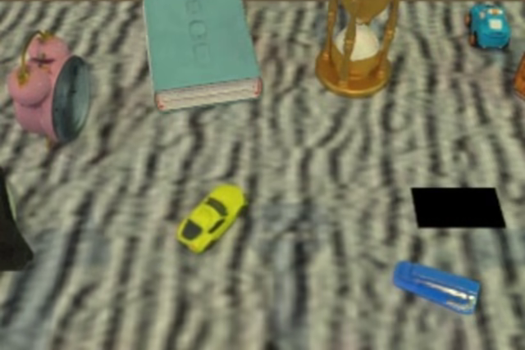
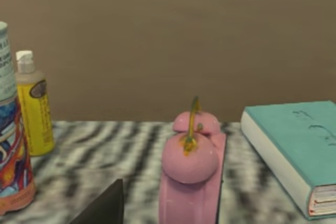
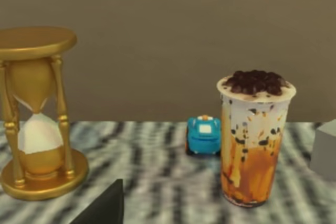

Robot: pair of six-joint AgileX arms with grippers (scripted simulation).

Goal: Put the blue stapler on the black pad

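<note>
I see the bench (image 1: 328, 161) covered in a wavy grey, black and white striped pattern. The blue stapler (image 1: 435, 286) is bright blue with a pale silvery strip, and the black pad (image 1: 458, 207) is plain matte black. The toy car (image 1: 212, 217) near the middle is yellow with dark windows; another toy car (image 1: 488, 25) is teal-blue. The book (image 1: 199, 43) has a teal cover, the alarm clock (image 1: 51, 88) is pink, the hourglass (image 1: 358, 26) is gold with white sand. The bottle (image 2: 33, 109) is yellow, and the drink cup (image 3: 255, 137) shows brown, cream and dark pearls.

Even soft light, faint shadows, slight blur
</note>
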